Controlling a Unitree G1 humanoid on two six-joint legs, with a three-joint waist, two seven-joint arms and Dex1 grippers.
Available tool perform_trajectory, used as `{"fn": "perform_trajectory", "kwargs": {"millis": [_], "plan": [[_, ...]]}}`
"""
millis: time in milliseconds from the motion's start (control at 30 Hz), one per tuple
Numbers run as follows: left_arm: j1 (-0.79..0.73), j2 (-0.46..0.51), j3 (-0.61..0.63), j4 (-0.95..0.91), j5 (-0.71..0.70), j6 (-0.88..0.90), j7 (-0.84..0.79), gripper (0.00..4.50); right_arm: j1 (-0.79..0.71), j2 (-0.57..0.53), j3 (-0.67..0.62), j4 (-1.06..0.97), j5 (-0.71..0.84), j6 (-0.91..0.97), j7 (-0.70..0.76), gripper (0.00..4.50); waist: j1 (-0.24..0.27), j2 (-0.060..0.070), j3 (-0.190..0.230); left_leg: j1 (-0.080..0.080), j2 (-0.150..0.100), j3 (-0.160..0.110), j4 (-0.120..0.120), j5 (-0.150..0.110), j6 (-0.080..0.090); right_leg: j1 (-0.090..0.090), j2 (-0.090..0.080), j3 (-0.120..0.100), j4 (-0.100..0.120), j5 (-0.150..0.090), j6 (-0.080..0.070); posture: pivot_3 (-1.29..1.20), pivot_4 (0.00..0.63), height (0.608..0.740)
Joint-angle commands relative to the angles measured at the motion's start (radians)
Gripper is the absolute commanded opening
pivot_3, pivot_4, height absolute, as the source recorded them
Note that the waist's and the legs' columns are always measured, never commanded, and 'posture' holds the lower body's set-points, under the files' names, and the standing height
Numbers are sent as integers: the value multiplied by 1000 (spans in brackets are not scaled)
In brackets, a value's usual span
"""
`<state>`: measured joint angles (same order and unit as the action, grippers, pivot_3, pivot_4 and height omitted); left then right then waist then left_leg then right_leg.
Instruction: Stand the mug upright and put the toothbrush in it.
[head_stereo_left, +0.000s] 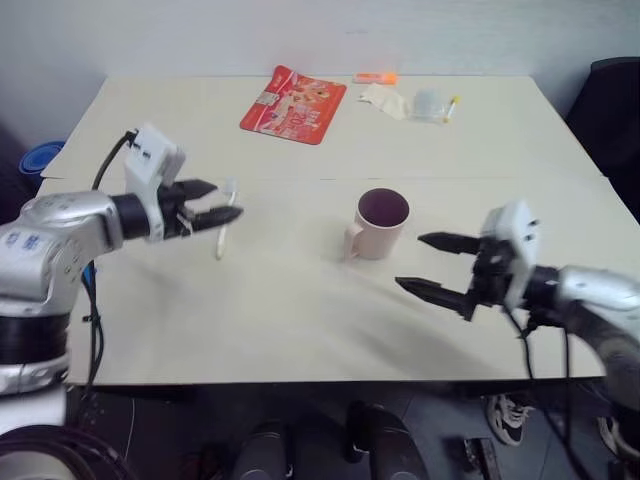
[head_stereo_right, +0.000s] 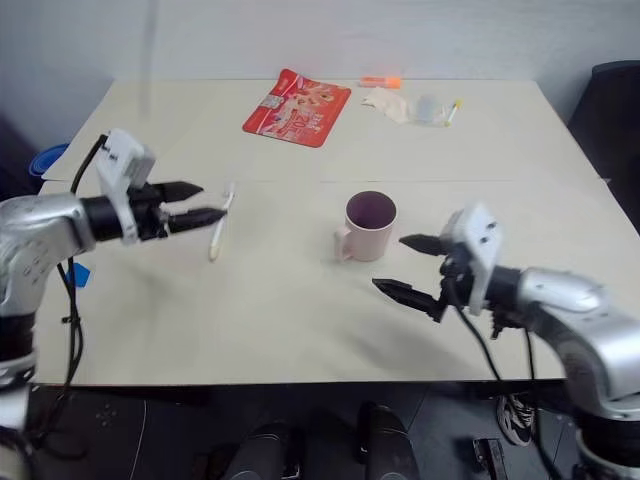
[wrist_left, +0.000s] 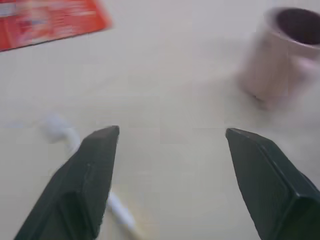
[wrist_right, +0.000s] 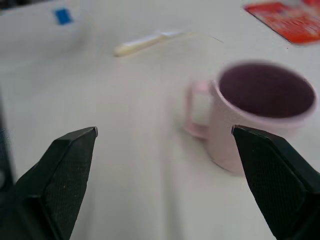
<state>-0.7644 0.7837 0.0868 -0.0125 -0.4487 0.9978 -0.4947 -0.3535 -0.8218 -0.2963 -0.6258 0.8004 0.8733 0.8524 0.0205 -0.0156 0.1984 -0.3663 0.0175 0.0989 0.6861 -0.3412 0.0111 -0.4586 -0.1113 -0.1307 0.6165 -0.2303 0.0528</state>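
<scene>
The pale pink mug (head_stereo_left: 380, 222) stands upright mid-table, its dark maroon inside facing up and its handle toward my left side. The white toothbrush (head_stereo_left: 220, 243) lies flat on the table to the mug's left. My left gripper (head_stereo_left: 220, 201) is open and hovers well above the toothbrush, with the brush (wrist_left: 66, 138) beside one finger (wrist_left: 90, 175) in the left wrist view. On the mug's right and a little nearer me, my right gripper (head_stereo_left: 428, 264) stands wide open and empty. The mug (wrist_right: 255, 110) sits apart from it.
A red packet (head_stereo_left: 293, 104), an orange marker (head_stereo_left: 376, 77) and some clear wrappers (head_stereo_left: 415, 103) lie at the far side of the table (head_stereo_left: 300, 330). A blue object (head_stereo_left: 40, 157) sits off the table's left edge and a black chair (head_stereo_left: 615, 110) stands at the right.
</scene>
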Motion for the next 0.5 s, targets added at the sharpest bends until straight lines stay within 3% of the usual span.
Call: {"fn": "perform_trajectory", "kwargs": {"millis": [33,267,500], "plan": [[-79,-71,-11,115,116,4,165,3614,-65,-15,-11,0,60,35,-53,4490,2,-5,-3,0,0,0,0,0,0,0,0,0,0,0,0,0,150,740],[-243,-237,-37,513,192,43,230,3614,-173,-12,77,9,62,10,-67,4490,6,-6,-3,-3,-3,1,0,0,1,-1,-2,-4,-2,1,2,0,150,740],[-348,-311,-57,805,260,-103,195,3614,-205,-3,90,-4,74,8,-108,4490,6,-8,-3,-2,-3,2,2,0,1,-1,-2,-6,-1,2,3,0,150,740]]}}
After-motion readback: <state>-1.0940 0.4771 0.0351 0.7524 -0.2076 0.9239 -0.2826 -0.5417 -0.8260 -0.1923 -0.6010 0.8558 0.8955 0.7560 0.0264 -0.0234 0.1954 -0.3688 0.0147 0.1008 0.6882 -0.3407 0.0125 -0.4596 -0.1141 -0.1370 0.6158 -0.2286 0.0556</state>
